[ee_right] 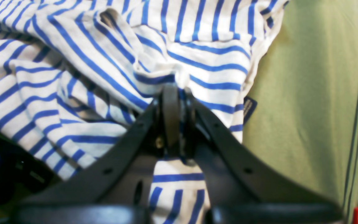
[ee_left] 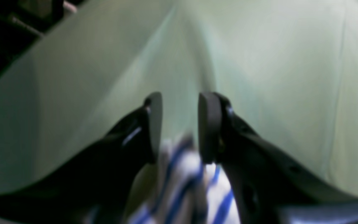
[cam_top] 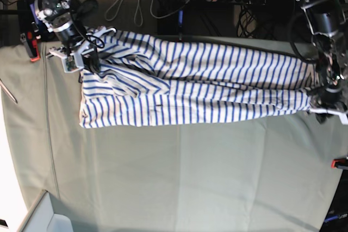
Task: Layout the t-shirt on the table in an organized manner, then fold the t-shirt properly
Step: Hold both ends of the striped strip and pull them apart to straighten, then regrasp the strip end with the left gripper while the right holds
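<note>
Right gripper: fingers clamped on a bunched fold of the t-shirt. Left gripper: fingers apart, striped cloth between them, grip uncertain. Shirt drawn long across the far tabletop, presumably to flatten it before folding.

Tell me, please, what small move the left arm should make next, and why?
Probably close the left end effector fully on the t-shirt: its jaws stand apart with striped cloth bunched between them, while the right end effector already pinches the other end, so both ends could then be stretched flat.
</note>
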You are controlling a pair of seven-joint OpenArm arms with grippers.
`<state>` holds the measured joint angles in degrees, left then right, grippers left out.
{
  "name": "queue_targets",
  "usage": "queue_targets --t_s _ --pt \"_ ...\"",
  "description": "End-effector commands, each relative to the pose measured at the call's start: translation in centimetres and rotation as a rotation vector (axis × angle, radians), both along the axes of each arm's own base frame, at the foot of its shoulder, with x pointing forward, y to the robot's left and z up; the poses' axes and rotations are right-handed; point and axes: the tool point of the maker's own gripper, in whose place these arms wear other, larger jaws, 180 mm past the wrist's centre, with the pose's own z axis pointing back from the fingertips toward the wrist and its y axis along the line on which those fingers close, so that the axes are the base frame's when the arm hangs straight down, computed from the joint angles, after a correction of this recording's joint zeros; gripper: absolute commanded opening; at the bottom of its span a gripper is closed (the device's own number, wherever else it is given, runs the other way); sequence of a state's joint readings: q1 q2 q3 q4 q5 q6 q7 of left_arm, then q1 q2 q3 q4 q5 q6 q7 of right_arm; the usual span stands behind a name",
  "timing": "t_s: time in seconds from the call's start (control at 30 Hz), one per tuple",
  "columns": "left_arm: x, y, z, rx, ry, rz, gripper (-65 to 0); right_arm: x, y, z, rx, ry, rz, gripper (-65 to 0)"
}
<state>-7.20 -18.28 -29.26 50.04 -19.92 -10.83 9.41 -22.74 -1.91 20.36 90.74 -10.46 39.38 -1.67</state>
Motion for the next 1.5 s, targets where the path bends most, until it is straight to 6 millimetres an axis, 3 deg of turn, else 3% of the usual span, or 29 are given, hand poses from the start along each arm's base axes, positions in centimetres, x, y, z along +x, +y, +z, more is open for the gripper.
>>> queue_targets --t_s 0.0,0.2,0.33,0.57,0.8,0.87,1.0,1.13,1.3,1.47 --pt "-0.1 0.7 0.9 0.018 -0.015 -0.004 -46.4 0.6 0.0 1.1 0.014 -0.046 0.006 -65.0" --pt "-5.1 0.0 -0.4 0.064 0.054 -0.050 -46.4 0.6 0.0 1.1 0.014 -0.046 0.006 -65.0" --pt "-6.7 -0.8 0.0 0.078 0.048 -0.063 -46.4 0.6 0.0 1.1 0.014 -0.046 0.006 -65.0" --pt "-7.7 1.6 2.3 0.079 -0.024 0.052 -46.2 0.6 0.1 1.1 0.015 -0.046 0.008 -65.0" --pt "-8.9 1.9 1.2 0.083 0.020 0.050 -46.2 0.6 0.1 1.1 0.015 -0.046 0.008 -65.0" --pt "-9.8 1.2 0.1 0.062 0.043 0.028 -46.2 0.6 0.1 1.1 0.015 -0.046 0.008 -65.0" --pt "-9.8 -2.6 -0.9 0.013 0.048 -0.164 -46.4 0.5 0.1 1.1 0.015 -0.044 0.008 -65.0" --pt "-10.4 -4.1 -1.1 -0.013 0.049 -0.256 -46.4 0.5 0.1 1.1 0.015 -0.044 0.008 -65.0" --pt "-11.2 -2.9 -0.6 0.017 0.067 -0.293 -46.4 0.5 0.1 1.1 0.015 -0.044 0.008 -65.0" --pt "-11.0 -0.1 1.1 0.084 0.077 -0.304 -46.4 0.5 0.1 1.1 0.016 -0.044 0.007 -65.0"
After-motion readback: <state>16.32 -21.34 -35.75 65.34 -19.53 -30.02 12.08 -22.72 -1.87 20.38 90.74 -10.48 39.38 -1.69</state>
